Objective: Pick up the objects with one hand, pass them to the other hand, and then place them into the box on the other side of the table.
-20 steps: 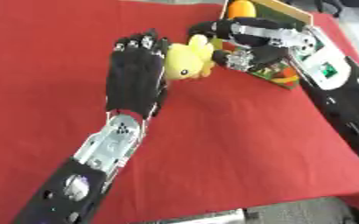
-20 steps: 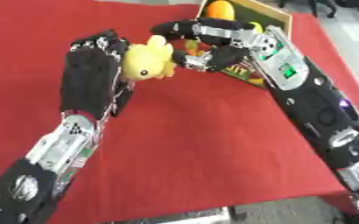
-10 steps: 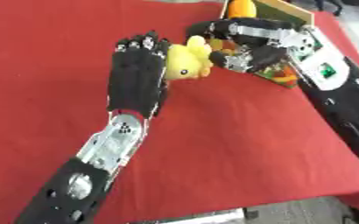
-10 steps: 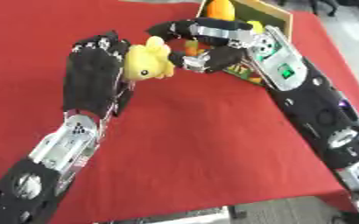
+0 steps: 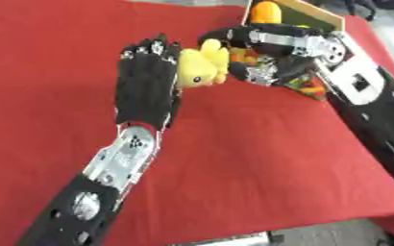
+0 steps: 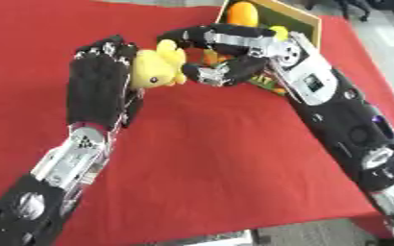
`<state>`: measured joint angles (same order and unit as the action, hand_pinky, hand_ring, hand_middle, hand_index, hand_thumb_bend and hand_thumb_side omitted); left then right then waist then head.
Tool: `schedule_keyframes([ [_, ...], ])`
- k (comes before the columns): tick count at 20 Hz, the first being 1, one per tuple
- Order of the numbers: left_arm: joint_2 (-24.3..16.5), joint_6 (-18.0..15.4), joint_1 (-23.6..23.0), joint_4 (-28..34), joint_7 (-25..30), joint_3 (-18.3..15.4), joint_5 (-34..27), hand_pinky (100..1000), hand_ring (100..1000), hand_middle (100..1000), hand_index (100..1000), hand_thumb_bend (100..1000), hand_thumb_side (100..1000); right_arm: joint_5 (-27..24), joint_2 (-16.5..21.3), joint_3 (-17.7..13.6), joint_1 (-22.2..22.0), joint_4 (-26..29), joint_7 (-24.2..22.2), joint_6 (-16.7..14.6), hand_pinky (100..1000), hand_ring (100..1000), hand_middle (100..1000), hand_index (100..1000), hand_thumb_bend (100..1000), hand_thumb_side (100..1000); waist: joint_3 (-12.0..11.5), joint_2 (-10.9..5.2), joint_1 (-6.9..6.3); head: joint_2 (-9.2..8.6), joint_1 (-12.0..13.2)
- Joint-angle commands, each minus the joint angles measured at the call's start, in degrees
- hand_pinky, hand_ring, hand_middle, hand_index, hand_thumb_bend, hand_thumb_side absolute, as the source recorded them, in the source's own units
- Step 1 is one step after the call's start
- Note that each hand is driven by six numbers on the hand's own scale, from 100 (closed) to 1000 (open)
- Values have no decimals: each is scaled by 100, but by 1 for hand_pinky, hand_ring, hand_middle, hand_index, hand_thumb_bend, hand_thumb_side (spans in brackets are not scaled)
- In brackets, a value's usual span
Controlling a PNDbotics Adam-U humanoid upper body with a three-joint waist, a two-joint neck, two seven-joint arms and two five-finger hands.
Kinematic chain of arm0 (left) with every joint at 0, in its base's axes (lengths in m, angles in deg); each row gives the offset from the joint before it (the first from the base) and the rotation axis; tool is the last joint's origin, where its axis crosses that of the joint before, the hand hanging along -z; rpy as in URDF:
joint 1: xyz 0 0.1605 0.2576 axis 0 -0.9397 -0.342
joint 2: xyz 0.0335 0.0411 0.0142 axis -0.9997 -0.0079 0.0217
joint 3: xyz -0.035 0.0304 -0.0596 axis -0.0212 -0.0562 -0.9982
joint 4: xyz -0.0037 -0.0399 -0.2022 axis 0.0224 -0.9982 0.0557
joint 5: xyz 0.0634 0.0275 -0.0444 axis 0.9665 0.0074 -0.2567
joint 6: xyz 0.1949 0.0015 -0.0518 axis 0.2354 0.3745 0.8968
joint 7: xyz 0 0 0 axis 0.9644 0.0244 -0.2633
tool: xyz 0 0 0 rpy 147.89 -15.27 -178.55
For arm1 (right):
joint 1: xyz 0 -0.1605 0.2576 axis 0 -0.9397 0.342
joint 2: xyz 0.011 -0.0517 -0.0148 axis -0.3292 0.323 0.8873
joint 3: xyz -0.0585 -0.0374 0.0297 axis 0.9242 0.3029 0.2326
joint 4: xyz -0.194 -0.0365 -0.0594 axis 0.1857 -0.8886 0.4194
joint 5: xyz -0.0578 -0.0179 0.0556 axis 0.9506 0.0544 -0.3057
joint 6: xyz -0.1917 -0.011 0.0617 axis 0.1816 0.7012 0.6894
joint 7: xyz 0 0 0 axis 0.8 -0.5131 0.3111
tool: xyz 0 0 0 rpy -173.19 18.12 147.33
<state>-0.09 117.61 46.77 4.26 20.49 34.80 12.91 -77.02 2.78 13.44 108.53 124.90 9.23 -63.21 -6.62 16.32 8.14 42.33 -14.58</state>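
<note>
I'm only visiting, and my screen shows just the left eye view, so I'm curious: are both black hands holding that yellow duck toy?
Observer: In the right eye view the yellow duck rests against the left hand, whose fingers are bent and closed round it.
Operator: And the other hand?
Observer: The right hand curls its fingers round the duck, one arching over its head and others closing in at its side.
Operator: My picture cuts that arm off. Where does it go?
Observer: The right arm runs down to the lower right corner, past the edge of the red table.
</note>
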Motion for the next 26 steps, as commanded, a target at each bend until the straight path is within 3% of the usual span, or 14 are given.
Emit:
schedule_keyframes([
  [1, 90, 27, 136, 89, 3, -44, 65, 394, 402, 412, 550, 100, 100, -47, 185, -35, 45, 143, -788, -791, 975, 1000, 844, 1000, 100, 695, 6, -94, -14, -100, 24],
  [16, 119, -146, 197, 370, 313, 117, 246, 394, 403, 412, 550, 107, 100, 153, 160, -4, 15, 0, -788, -1020, 983, 1000, 850, 1000, 100, 735, -4, -75, 10, -32, 10],
  [19, 119, -87, 201, 350, 348, 84, 265, 393, 399, 412, 551, 100, 100, 160, 176, 58, -14, 38, -788, -1085, 988, 1000, 856, 1000, 100, 694, -4, -70, 8, -30, 13],
  [26, 164, -136, 250, 438, 411, 161, 241, 390, 398, 410, 551, 100, 100, 207, 159, 80, -13, 14, -788, -1118, 987, 1000, 855, 1000, 100, 694, 6, -53, 9, -30, -1],
])
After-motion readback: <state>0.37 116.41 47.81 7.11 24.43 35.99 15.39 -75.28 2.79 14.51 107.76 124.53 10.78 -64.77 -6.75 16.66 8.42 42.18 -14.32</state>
